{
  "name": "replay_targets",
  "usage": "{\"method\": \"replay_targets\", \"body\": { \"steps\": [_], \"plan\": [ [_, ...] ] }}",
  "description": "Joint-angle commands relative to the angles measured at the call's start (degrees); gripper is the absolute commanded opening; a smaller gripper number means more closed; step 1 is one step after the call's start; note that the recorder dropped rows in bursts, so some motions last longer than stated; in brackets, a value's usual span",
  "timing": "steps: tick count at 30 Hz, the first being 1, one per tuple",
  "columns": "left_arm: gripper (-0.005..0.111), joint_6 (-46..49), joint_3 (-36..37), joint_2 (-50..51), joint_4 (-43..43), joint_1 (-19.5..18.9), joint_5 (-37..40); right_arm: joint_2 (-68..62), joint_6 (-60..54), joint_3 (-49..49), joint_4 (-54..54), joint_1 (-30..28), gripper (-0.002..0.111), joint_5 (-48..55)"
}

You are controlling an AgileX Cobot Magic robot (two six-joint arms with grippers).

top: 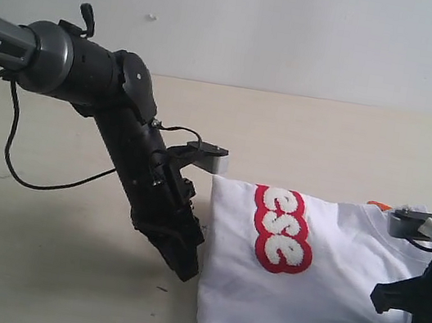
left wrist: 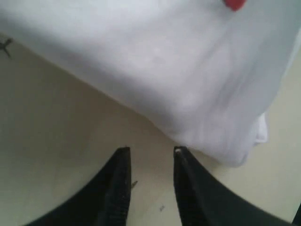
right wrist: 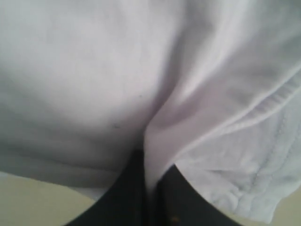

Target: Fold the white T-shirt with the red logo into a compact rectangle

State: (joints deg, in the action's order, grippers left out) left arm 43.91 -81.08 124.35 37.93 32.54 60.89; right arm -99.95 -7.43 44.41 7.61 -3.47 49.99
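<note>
At the exterior frame's lower right, the white T-shirt (top: 318, 295) lies on the worktop (top: 57, 268). My right pincer (right wrist: 149, 165) clamps its cloth, and my left pincer (left wrist: 151, 151) stands open beside its edge. I would grip that edge before lifting.

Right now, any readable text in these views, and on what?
"PiPER": on the left arm.
"ese": white letters, sideways, on the red logo of the shirt; the rest is not in view.
Orange tag at the collar: too small to read.
Wrist views: none.
</note>
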Motion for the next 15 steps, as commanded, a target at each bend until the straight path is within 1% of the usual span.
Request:
{"method": "replay_targets", "body": {
  "steps": [1, 3, 6, 8, 10, 15],
  "plan": [
    [0.032, -0.6, -0.4, 0.3, -0.1, 0.1, -0.4, -1.0, 3.2, -0.2, -2.7, -0.2, 0.005, -0.9],
    [0.032, -0.6, -0.4, 0.3, -0.1, 0.1, -0.4, -1.0, 3.2, -0.2, -2.7, -0.2, 0.015, -1.0],
    [0.032, -0.6, -0.4, -0.8, -0.1, -0.4, -1.0, -0.6, 4.0, -0.2, -2.7, -0.2, 0.037, -0.9],
    [0.032, -0.6, -0.4, -2.1, -0.1, -0.7, -1.8, 0.2, 4.4, -0.1, -3.3, -0.2, 0.049, -0.9],
    [0.032, -0.6, -0.4, -3.4, -0.1, -1.0, -2.5, 1.8, 5.1, -0.1, -4.2, -0.2, 0.054, -1.0],
    [0.032, -0.6, -0.4, -6.1, 2.0, -1.3, -3.3, 7.6, 9.2, -0.1, -7.6, -0.2, 0.054, -1.9]
  ]
}}
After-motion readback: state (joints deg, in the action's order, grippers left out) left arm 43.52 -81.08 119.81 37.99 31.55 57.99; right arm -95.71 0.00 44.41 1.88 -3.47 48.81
